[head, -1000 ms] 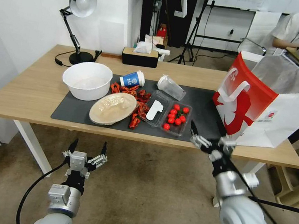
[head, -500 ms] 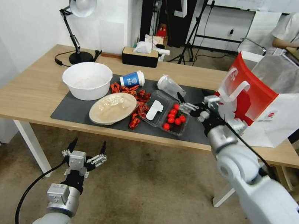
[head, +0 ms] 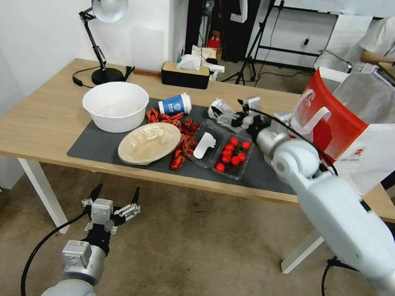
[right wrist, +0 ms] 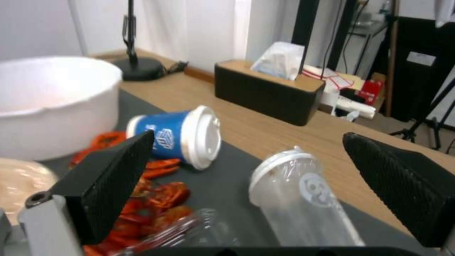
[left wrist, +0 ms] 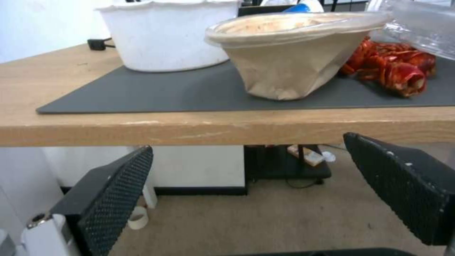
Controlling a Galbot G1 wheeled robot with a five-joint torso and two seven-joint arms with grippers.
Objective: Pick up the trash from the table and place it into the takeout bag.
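On the table's (head: 38, 119) dark mat, a clear plastic cup (head: 219, 107) lies on its side beside a tipped blue-and-white paper cup (head: 175, 104). My right gripper (head: 227, 111) hovers open just over the clear cup. In the right wrist view the clear cup (right wrist: 296, 199) lies between the spread fingers (right wrist: 102, 185), with the blue cup (right wrist: 175, 140) beyond. A tan bowl (head: 149, 143) rests near the mat's front. The red-and-white takeout bag (head: 352, 136) stands open at the table's right end. My left gripper (head: 112, 202) is open just in front of the table's front edge.
A white bowl (head: 115, 105) sits at the mat's left. Red shells (head: 184, 136) and a clear box of cherry tomatoes (head: 232, 155) lie mid-mat. A desk lamp (head: 105, 5) and a tissue box (head: 184, 74) stand at the back.
My right arm has swung from the table's front edge, up over the mat and back-left to the clear cup. The left arm has stayed put.
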